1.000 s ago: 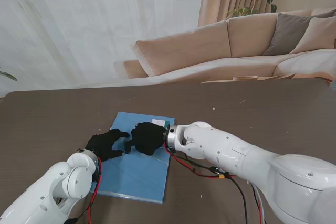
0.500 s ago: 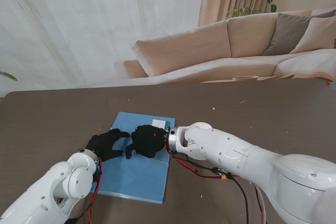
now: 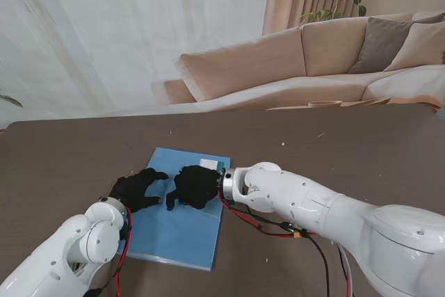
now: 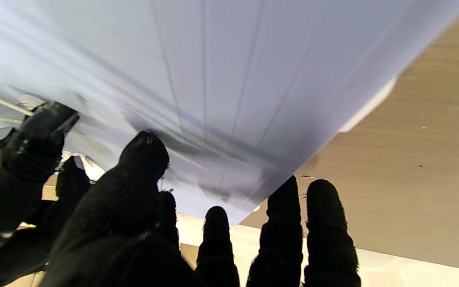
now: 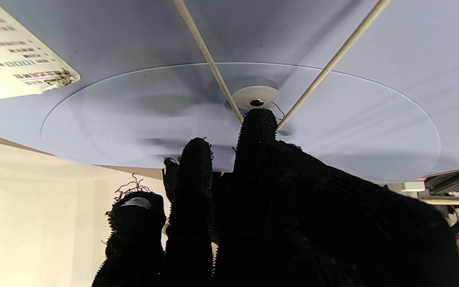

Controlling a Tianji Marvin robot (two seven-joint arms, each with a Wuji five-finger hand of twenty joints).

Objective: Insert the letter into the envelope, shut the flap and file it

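A blue envelope (image 3: 182,224) lies flat on the brown table (image 3: 348,151), with a white label (image 3: 208,164) at its far end. My left hand (image 3: 135,191) rests with spread fingers on the envelope's left edge and holds nothing. My right hand (image 3: 193,186) is curled over the far part of the envelope. In the right wrist view the round flap (image 5: 134,115) lies shut, and a fingertip (image 5: 255,119) touches its button (image 5: 255,97). Two taut strands of string (image 5: 207,59) meet at that fingertip. The letter is not visible.
Beyond the table's far edge stand a beige sofa (image 3: 313,60) and a white curtain (image 3: 104,33). Red and black cables (image 3: 278,231) hang under my right forearm. Bare tabletop (image 4: 420,167) lies beside the envelope's corner.
My left hand has slid a little to the left along the envelope's edge. My right hand has stayed over the flap with only small finger shifts.
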